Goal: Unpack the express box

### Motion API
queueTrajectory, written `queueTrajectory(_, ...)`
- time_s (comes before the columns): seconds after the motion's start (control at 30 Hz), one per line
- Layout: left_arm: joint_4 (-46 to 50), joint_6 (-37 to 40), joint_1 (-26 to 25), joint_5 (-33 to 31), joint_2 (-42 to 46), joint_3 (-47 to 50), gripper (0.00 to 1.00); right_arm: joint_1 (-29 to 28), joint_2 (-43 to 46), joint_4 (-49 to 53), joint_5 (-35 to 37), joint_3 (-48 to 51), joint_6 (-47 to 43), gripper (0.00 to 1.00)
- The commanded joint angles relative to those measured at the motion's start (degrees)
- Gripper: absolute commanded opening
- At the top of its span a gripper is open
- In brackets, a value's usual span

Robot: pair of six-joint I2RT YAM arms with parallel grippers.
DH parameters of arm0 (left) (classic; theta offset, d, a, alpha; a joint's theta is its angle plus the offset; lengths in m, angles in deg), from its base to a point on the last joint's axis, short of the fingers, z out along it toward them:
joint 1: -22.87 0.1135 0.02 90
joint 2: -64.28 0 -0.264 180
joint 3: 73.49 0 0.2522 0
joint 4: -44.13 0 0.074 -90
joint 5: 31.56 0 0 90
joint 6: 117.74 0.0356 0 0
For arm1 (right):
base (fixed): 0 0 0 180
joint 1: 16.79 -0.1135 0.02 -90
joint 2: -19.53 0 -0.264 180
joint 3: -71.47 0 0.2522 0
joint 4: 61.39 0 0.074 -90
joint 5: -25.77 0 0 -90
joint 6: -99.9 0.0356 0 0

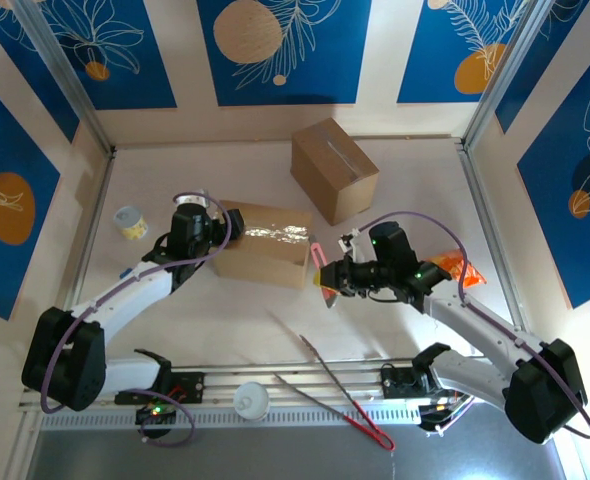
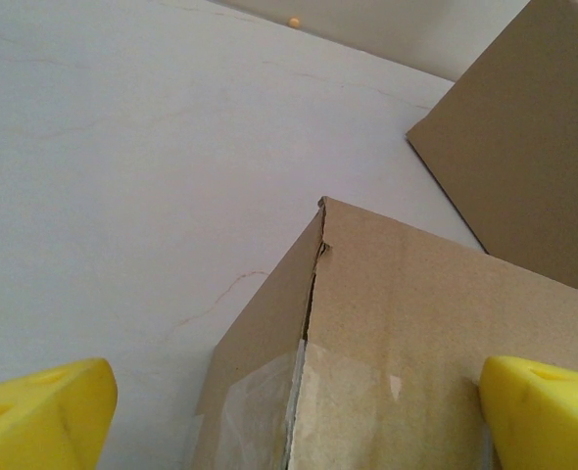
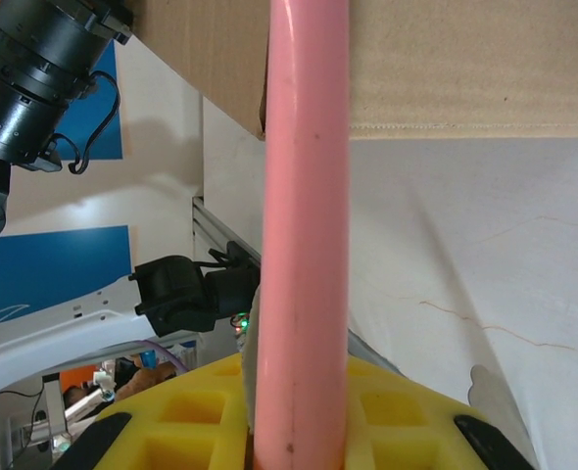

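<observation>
The express box (image 1: 265, 245), brown cardboard with glossy clear tape on top, lies at the table's middle. My left gripper (image 1: 222, 228) is open at the box's left end. In the left wrist view its yellow fingertips (image 2: 39, 416) stand wide on either side of the box's taped corner (image 2: 397, 343). My right gripper (image 1: 327, 280) sits just right of the box, shut on a pink rod-shaped tool (image 1: 318, 256). The pink tool (image 3: 304, 225) runs up from between the yellow fingers (image 3: 181, 421) toward the box's lower edge (image 3: 446, 59); its tip is hidden.
A second, untaped cardboard box (image 1: 335, 170) stands behind, seen also as a box (image 2: 524, 147) in the left wrist view. A small can (image 1: 130, 222) sits at the left, an orange packet (image 1: 453, 268) at the right. Long tongs (image 1: 340, 390) and a white lid (image 1: 252, 402) lie by the front rail.
</observation>
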Motion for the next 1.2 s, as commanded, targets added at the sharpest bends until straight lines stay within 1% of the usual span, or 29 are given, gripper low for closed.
queueTrajectory(0.0, 14.9, 1.0, -0.1, -2.5, -6.0, 5.2, 0.95, -2.4, 0.9, 0.9, -4.4, 1.3, 0.9, 0.00)
queueTrajectory(0.4, 14.4, 0.9, -0.2, -2.5, -6.4, 5.1, 0.95, -5.3, 3.8, -0.6, -1.9, 3.7, 4.2, 0.00)
queueTrajectory(0.8, 14.4, 0.8, -0.2, -2.5, -6.2, 5.3, 0.95, -7.9, 5.3, -4.5, -0.2, 6.2, 7.4, 0.00)
queueTrajectory(1.07, 14.3, 0.7, -0.3, -2.4, -6.0, 5.3, 0.95, -8.4, 6.0, -6.7, 0.8, 7.5, 8.8, 0.00)
queueTrajectory(1.17, 14.2, 0.6, -0.3, -2.2, -6.0, 5.3, 0.95, -8.3, 6.4, -9.6, 0.9, 8.6, 9.7, 0.00)
